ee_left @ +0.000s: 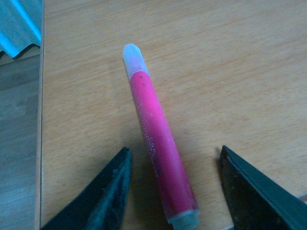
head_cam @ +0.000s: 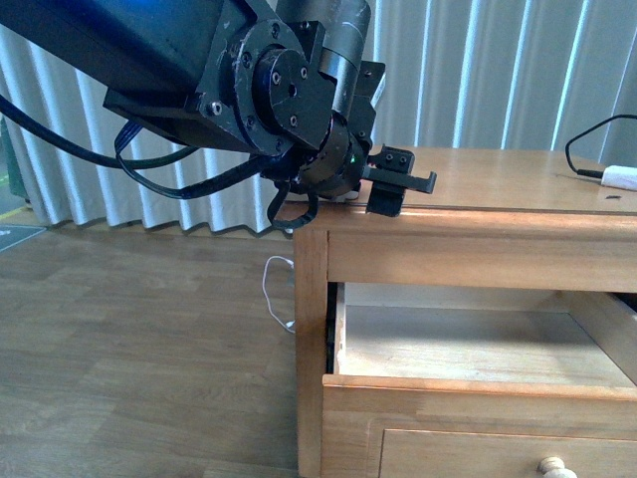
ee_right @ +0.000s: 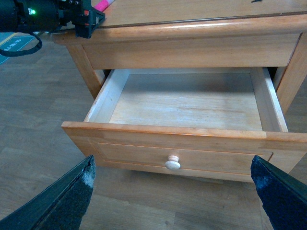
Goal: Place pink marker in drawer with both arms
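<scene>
The pink marker [ee_left: 156, 141] lies flat on the wooden cabinet top, pale cap pointing away, its near end between the fingers of my open left gripper [ee_left: 175, 163], which touch nothing. From the front, my left gripper [head_cam: 398, 184] hangs over the top's left front corner. A pink tip of the marker [ee_right: 103, 5] shows only in my right wrist view. The drawer [ee_right: 182, 100] stands pulled out, pale inside, with a round knob [ee_right: 172, 163]. My right gripper [ee_right: 172, 184] is open in front of the drawer, apart from the knob.
A white plug [head_cam: 619, 177] with a black cable lies on the cabinet top [head_cam: 518, 179] at the far right. A thin white cord [head_cam: 274, 289] trails on the wooden floor left of the cabinet. Pale curtains hang behind.
</scene>
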You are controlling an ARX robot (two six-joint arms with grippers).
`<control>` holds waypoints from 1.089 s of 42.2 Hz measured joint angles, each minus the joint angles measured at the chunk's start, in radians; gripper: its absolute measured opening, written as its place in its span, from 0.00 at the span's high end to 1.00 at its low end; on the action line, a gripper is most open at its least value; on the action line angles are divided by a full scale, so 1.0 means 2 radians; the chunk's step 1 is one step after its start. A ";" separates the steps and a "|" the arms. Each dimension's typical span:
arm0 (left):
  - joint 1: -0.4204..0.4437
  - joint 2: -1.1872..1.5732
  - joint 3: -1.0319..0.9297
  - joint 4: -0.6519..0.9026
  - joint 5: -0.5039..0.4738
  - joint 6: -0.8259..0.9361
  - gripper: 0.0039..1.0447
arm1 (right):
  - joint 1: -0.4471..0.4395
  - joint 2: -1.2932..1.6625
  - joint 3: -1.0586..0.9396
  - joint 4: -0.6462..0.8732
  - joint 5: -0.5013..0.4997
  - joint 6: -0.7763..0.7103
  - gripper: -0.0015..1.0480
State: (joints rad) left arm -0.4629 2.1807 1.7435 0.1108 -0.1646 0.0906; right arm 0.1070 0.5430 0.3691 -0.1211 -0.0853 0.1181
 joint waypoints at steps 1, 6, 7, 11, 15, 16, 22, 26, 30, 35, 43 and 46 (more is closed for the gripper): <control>0.000 0.000 0.000 0.000 0.000 0.000 0.48 | 0.000 0.000 0.000 0.000 0.000 0.000 0.09; 0.001 0.000 -0.001 0.001 -0.002 0.004 0.63 | 0.000 0.000 0.000 0.000 0.000 0.000 0.09; 0.002 0.000 -0.003 0.003 -0.002 0.006 0.68 | 0.000 0.000 0.000 0.000 0.000 0.000 0.09; 0.004 -0.006 -0.013 0.009 0.000 0.008 0.83 | 0.000 0.000 0.000 0.000 0.000 0.000 0.09; 0.007 -0.018 -0.031 0.019 0.010 0.012 0.86 | 0.000 0.000 0.000 0.000 0.000 0.000 0.09; 0.007 -0.023 -0.038 0.025 0.018 0.012 0.86 | 0.000 0.000 0.000 0.000 0.000 0.000 0.09; 0.008 -0.064 -0.098 0.060 0.092 0.026 0.86 | 0.000 0.000 0.000 0.000 0.000 0.000 0.09; 0.004 -0.109 -0.141 0.070 0.152 0.048 0.86 | 0.000 0.000 0.000 0.000 0.000 0.000 0.09; -0.003 -0.159 -0.181 0.075 0.194 0.077 0.86 | 0.000 0.000 0.000 0.000 0.000 0.000 0.09; -0.013 -0.197 -0.230 0.074 0.224 0.118 0.86 | 0.000 0.000 0.000 0.000 0.000 0.000 0.09; -0.026 -0.192 -0.278 0.076 0.210 0.168 0.86 | 0.000 0.000 0.000 0.000 0.000 0.000 0.09; -0.032 -0.171 -0.285 0.093 0.187 0.179 0.86 | 0.000 0.000 0.000 0.000 0.000 0.000 0.09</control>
State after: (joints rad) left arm -0.5266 1.8385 1.1740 0.2962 0.2085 0.4492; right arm 0.1070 0.5430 0.3691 -0.1211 -0.0856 0.1181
